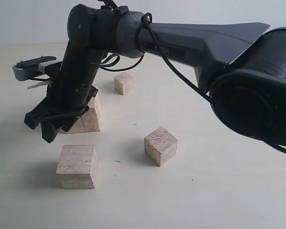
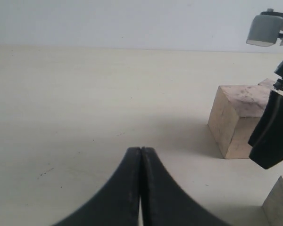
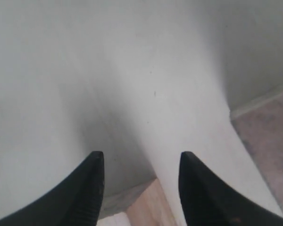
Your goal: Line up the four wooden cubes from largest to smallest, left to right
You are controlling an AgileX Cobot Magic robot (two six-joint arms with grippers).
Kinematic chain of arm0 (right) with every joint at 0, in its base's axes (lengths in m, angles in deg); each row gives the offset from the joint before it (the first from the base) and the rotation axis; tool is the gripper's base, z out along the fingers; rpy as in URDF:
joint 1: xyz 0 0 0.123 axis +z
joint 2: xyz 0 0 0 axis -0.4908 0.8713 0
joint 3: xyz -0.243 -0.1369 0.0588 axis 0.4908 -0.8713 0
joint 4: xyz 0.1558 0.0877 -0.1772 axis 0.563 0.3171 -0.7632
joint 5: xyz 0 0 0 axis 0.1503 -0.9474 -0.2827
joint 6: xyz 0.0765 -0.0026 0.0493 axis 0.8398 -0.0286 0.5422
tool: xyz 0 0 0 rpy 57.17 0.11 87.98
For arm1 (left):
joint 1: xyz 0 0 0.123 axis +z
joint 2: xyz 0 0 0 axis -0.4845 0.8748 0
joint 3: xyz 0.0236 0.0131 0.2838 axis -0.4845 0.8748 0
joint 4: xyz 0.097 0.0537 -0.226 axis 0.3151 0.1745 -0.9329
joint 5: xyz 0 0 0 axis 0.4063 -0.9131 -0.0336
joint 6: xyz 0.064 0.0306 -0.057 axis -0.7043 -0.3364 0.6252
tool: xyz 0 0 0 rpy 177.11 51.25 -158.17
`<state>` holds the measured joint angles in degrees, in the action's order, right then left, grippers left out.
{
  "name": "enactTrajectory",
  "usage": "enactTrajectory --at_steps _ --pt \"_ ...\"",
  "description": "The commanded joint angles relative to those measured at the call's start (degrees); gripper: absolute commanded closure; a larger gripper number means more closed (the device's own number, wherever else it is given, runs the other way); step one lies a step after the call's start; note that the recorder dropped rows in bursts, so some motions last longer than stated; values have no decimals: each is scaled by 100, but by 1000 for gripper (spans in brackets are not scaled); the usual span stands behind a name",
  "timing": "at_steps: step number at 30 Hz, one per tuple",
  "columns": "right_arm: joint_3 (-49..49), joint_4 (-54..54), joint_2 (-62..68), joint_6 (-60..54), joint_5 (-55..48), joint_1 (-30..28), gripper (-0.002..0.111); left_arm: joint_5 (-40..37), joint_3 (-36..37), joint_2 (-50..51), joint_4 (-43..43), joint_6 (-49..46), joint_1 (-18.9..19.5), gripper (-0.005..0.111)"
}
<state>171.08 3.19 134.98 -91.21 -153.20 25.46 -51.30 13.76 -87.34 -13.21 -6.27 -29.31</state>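
Four wooden cubes lie on the pale table (image 1: pixel 219 191). The smallest cube (image 1: pixel 124 83) is at the back and a medium cube (image 1: pixel 160 145) is in the middle. A big cube (image 1: pixel 77 166) sits front left. Behind it a second big cube (image 1: pixel 88 117) sits flat. My right gripper (image 1: pixel 40 129) reaches across from the right and is part open and empty beside this cube. In the right wrist view the cube's wood (image 3: pixel 148 207) shows beyond the two spread fingers of the right gripper (image 3: pixel 141 157). The left wrist view shows my left gripper (image 2: pixel 140 149) shut and empty, well above bare table, left of that cube (image 2: pixel 236 117).
My right arm's dark forearm (image 1: pixel 205 45) crosses over the back of the table from the right. A grey camera housing (image 1: pixel 26 71) sticks out at its wrist. A corner of the front big cube (image 2: pixel 279 205) shows in the left wrist view.
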Motion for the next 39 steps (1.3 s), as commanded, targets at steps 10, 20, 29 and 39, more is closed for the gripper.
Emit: enactTrajectory --at_steps 10,20,29,39 --pt "-5 -2 -5 -3 633 8 61 66 0 -31 3 -10 -26 107" --pt "-5 -2 -5 -3 703 8 61 66 0 -31 3 -10 -26 107" --pt "-5 -2 -392 -3 -390 8 61 66 0 -31 3 -10 -26 107" --pt "-15 -454 -1598 -1089 -390 -3 58 66 0 -31 3 -10 -26 107"
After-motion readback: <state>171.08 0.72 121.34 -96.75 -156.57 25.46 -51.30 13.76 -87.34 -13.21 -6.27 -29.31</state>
